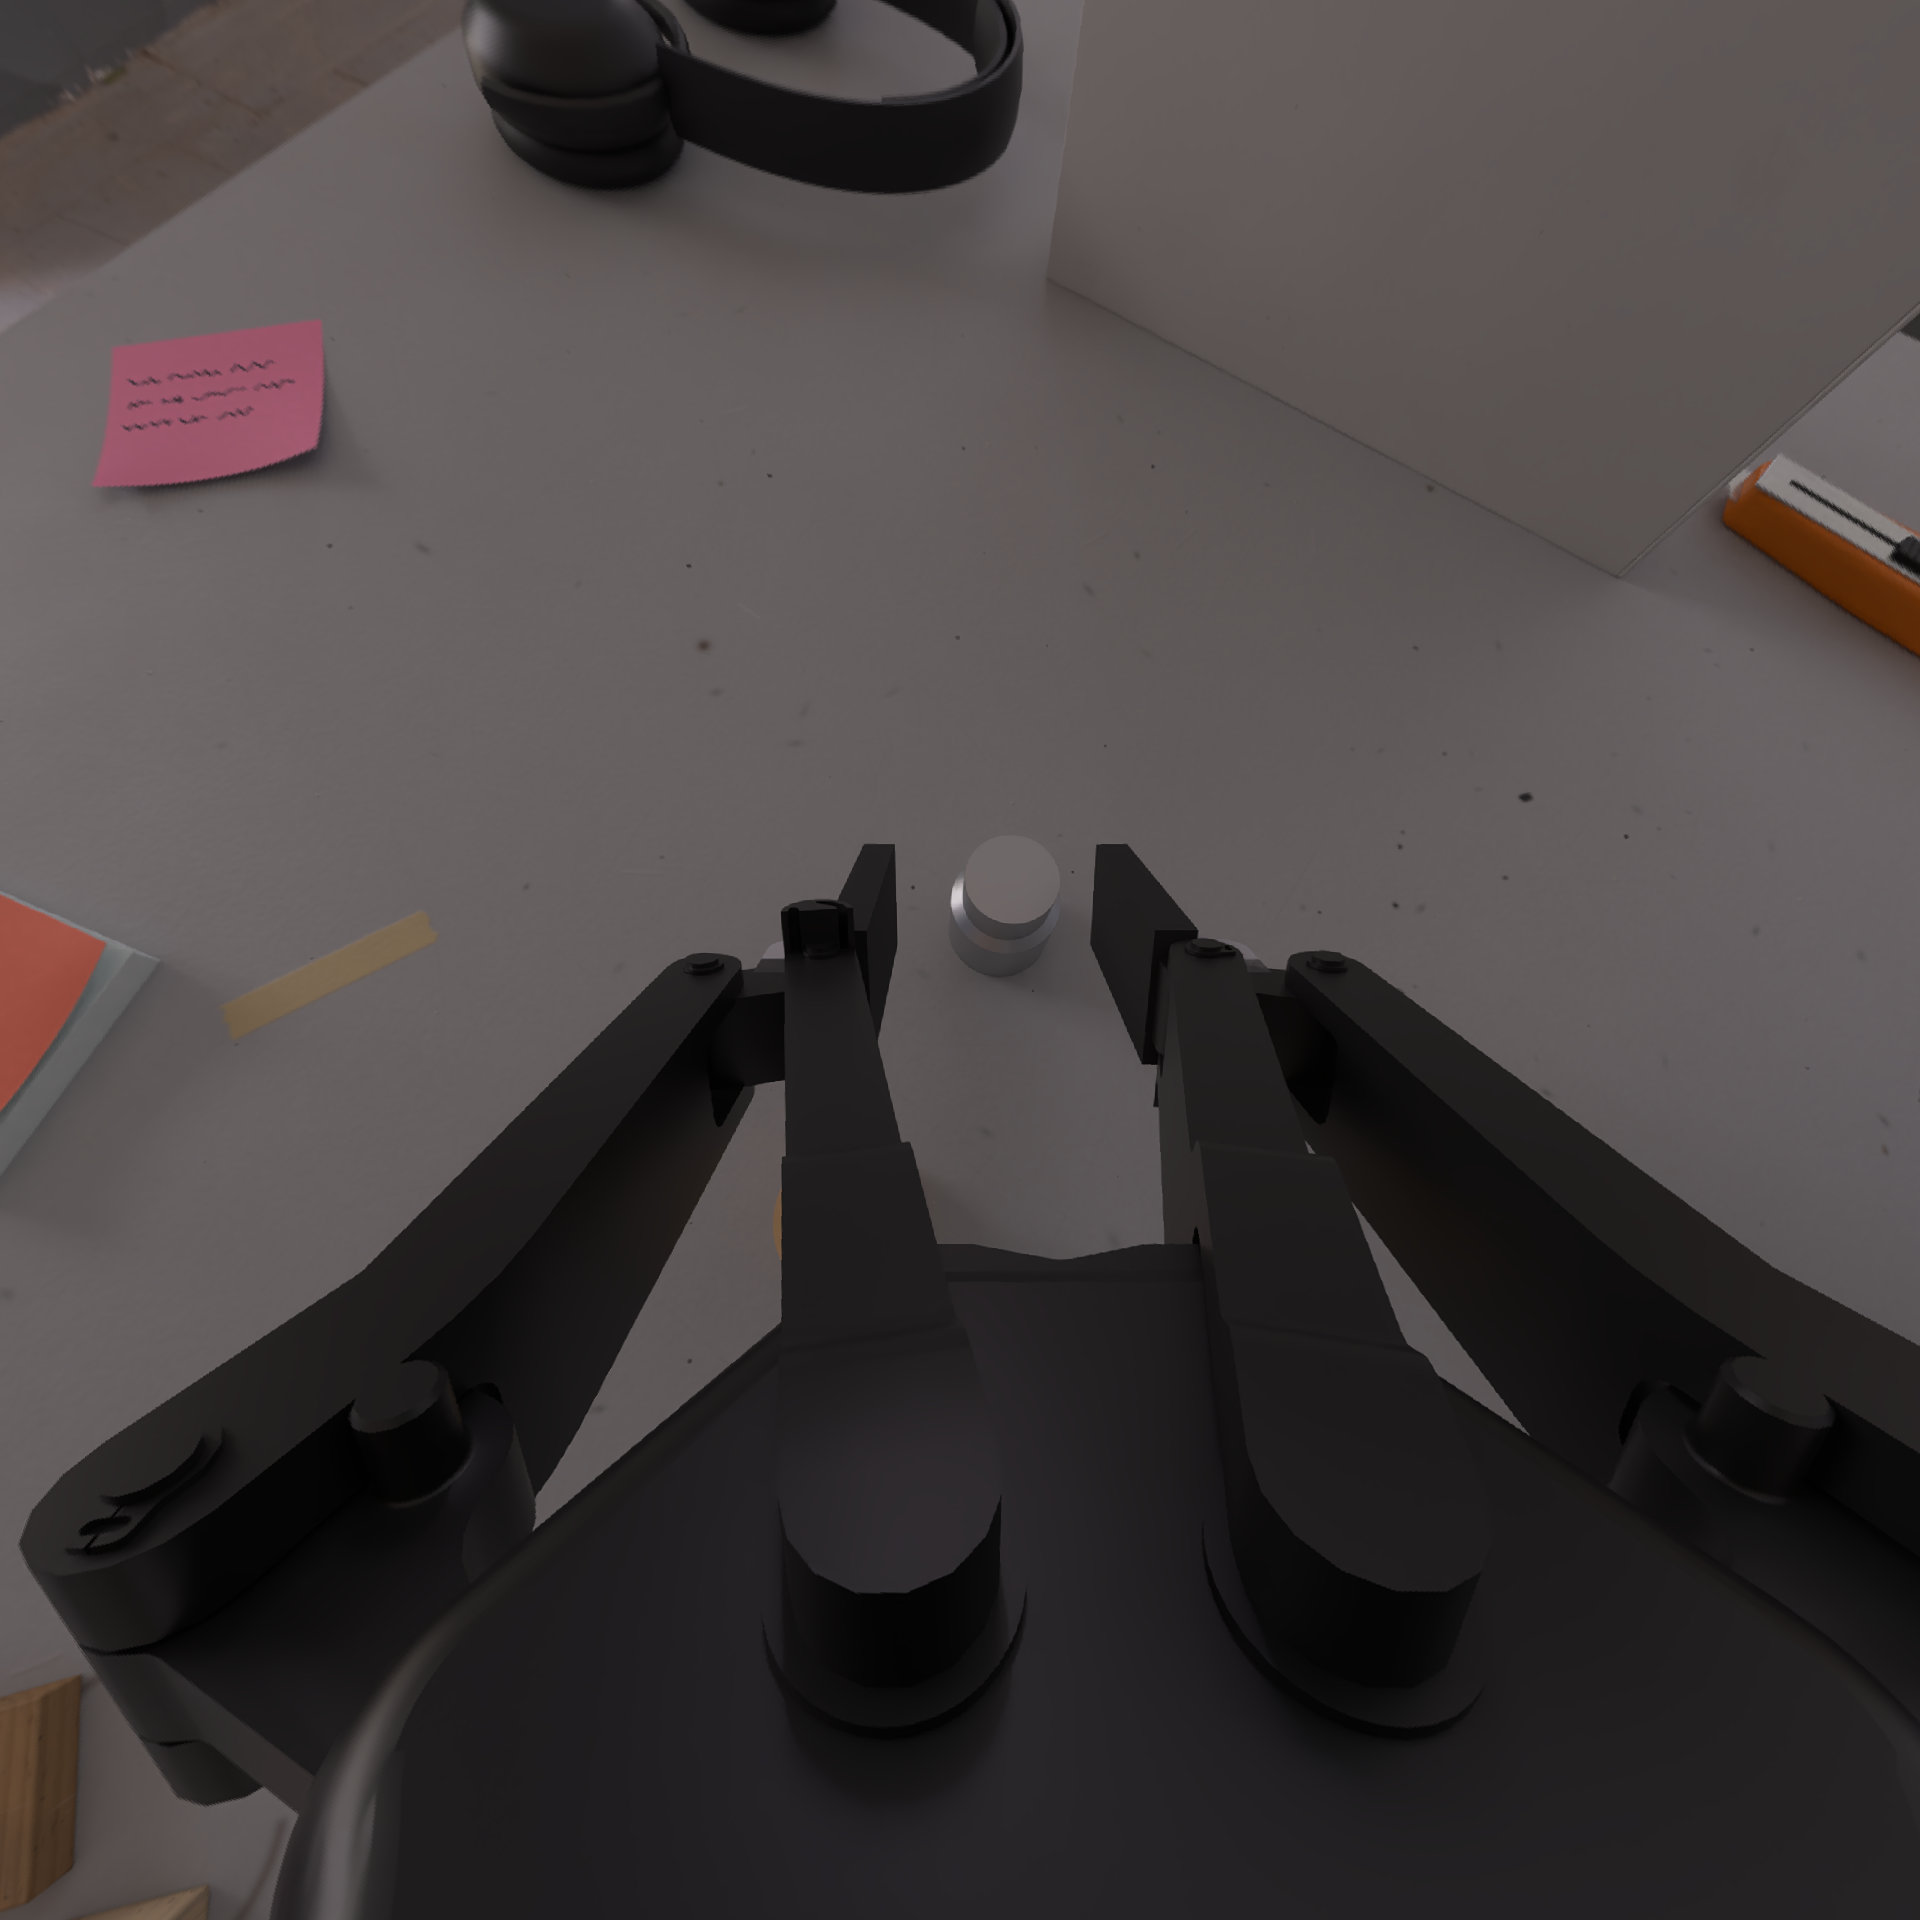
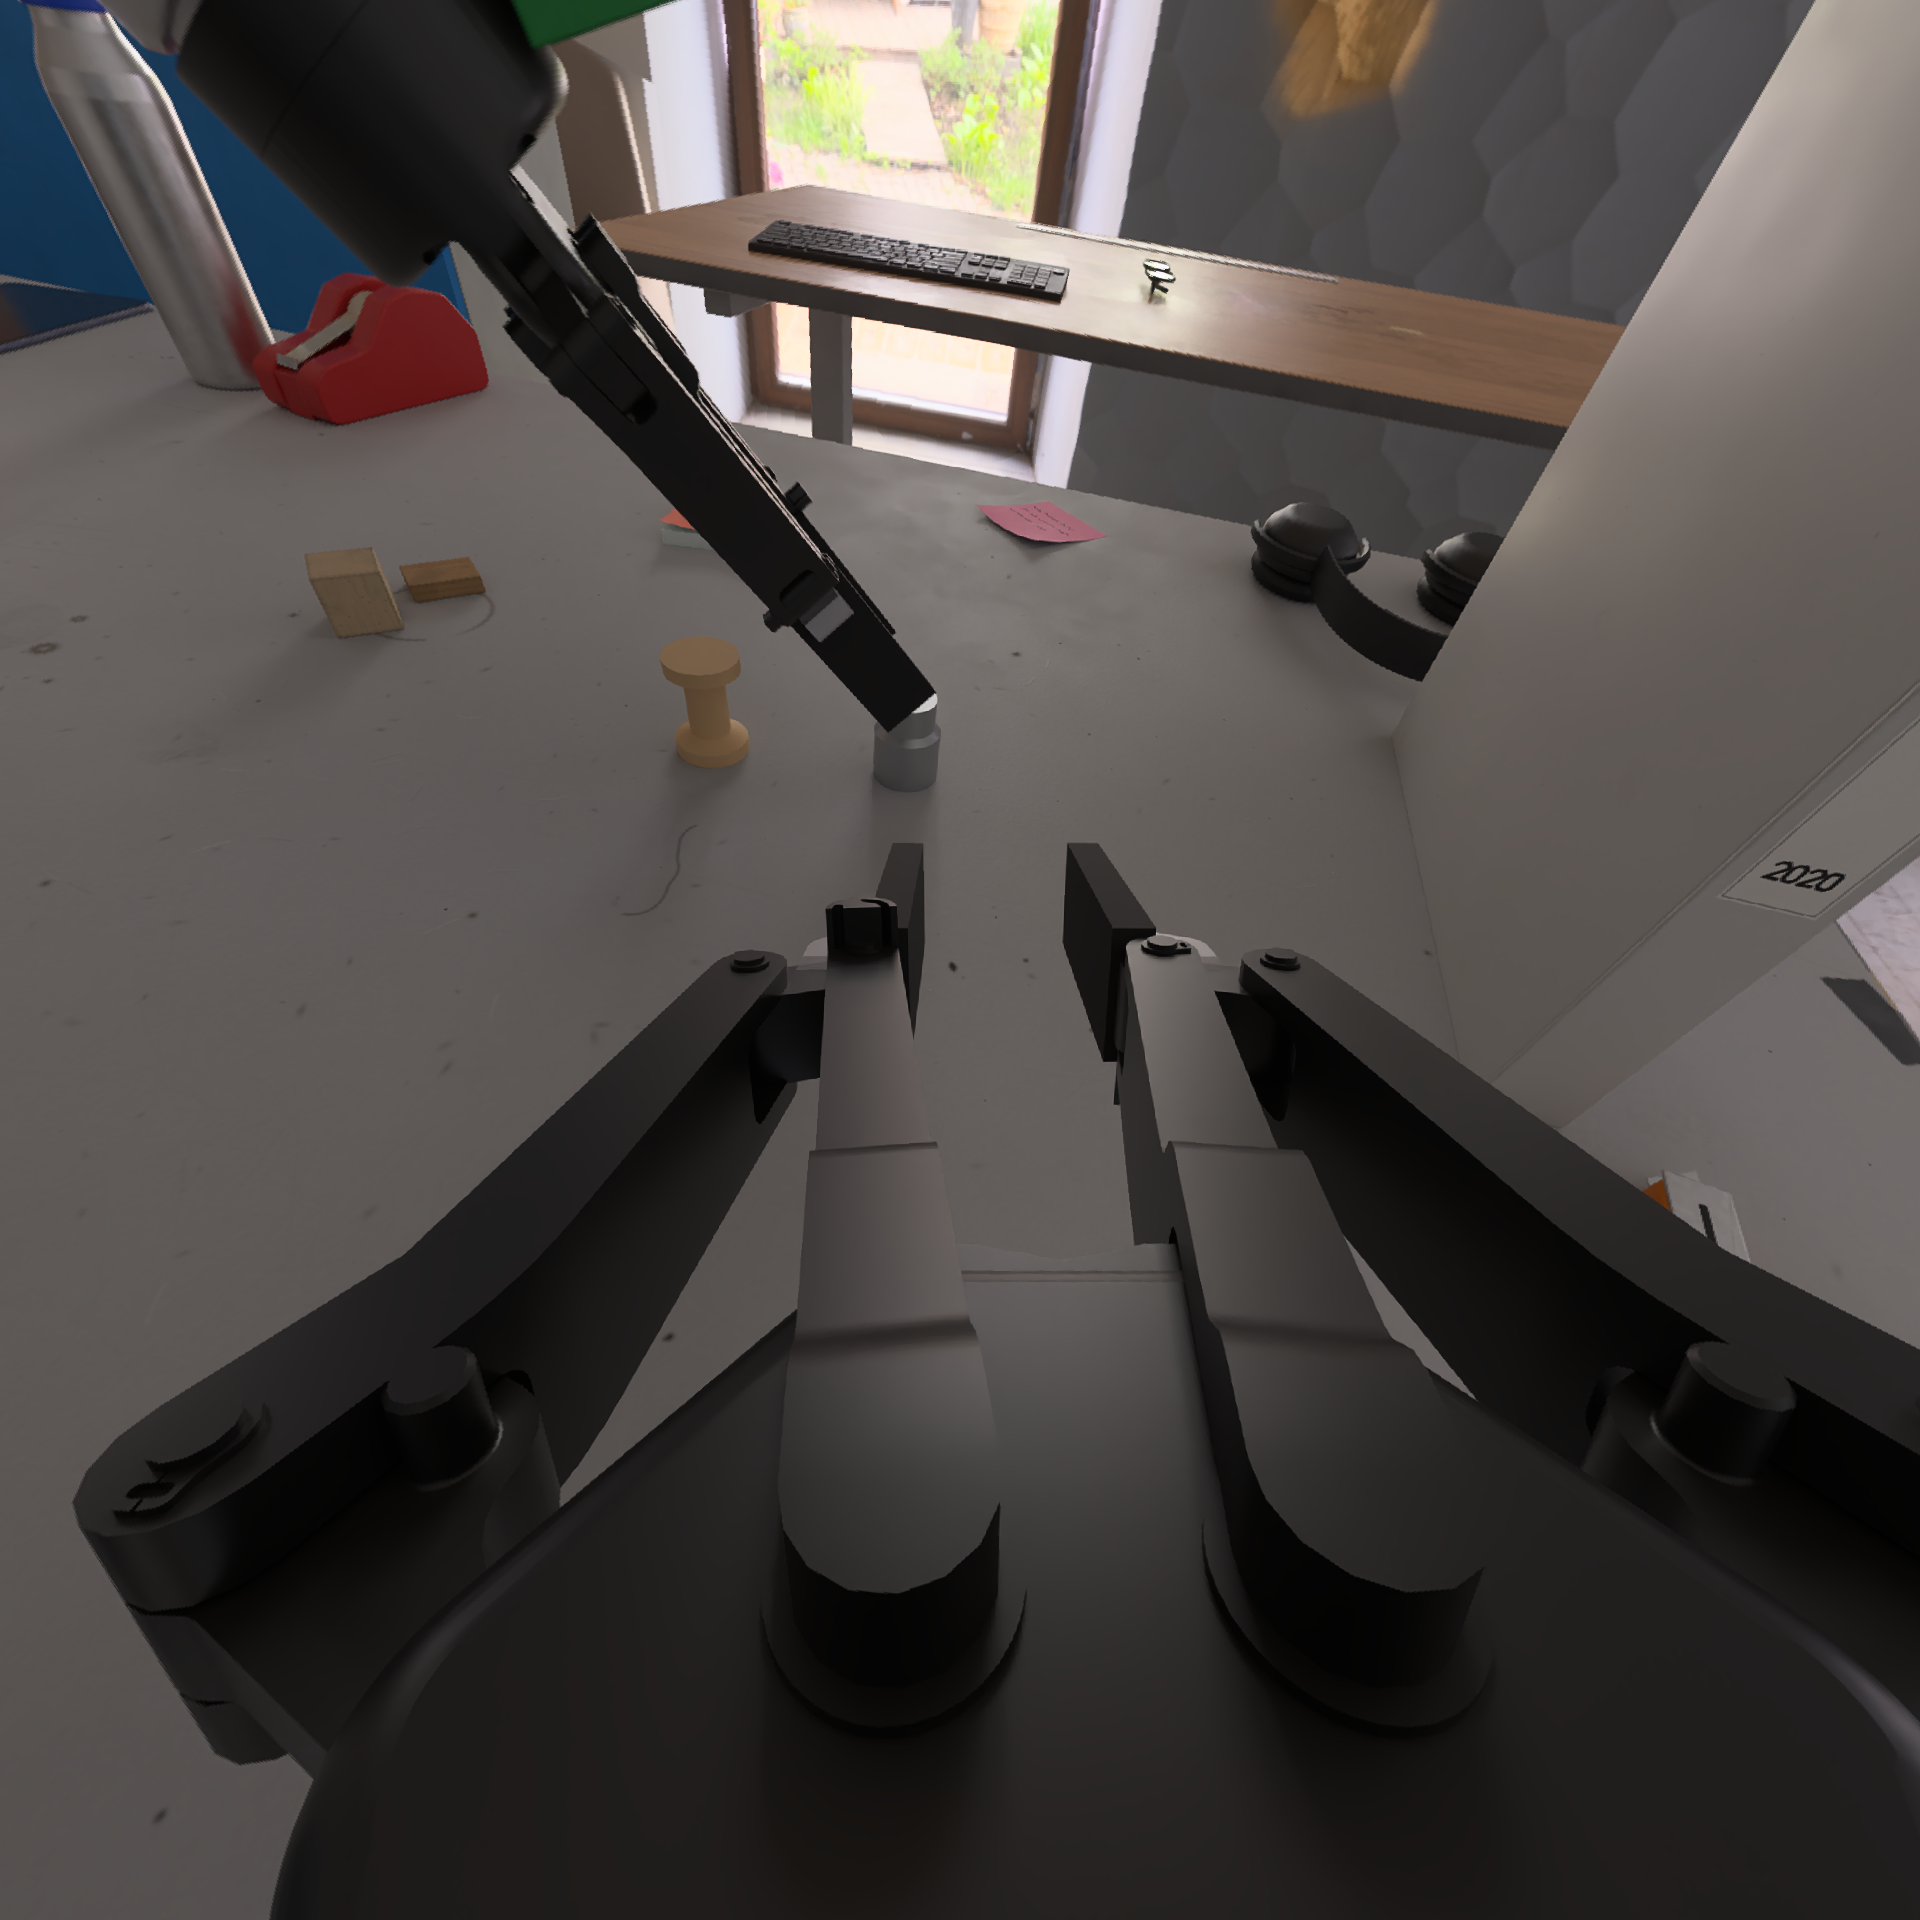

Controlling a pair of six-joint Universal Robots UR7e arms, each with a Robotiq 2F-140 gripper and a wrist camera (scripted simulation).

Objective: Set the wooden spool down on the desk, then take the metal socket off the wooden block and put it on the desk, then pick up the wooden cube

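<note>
The metal socket (image 1: 1003, 906) stands upright on the grey desk (image 1: 623, 675). My left gripper (image 1: 995, 875) is open, one finger on each side of the socket with a small gap at both. In the right wrist view the left gripper (image 2: 894, 696) reaches down onto the socket (image 2: 906, 753). The wooden spool (image 2: 707, 701) stands upright on the desk just left of the socket. The wooden cube (image 2: 353, 592) and a flat wooden block (image 2: 442, 579) lie farther left. My right gripper (image 2: 992, 883) is open and empty, hovering short of the socket.
Black headphones (image 1: 748, 94) and a pink sticky note (image 1: 213, 403) lie beyond the socket. A tall white box (image 1: 1507, 260) stands to the right, with an orange cutter (image 1: 1829, 540) past it. A red tape dispenser (image 2: 374, 348) and a metal bottle (image 2: 156, 229) stand far left.
</note>
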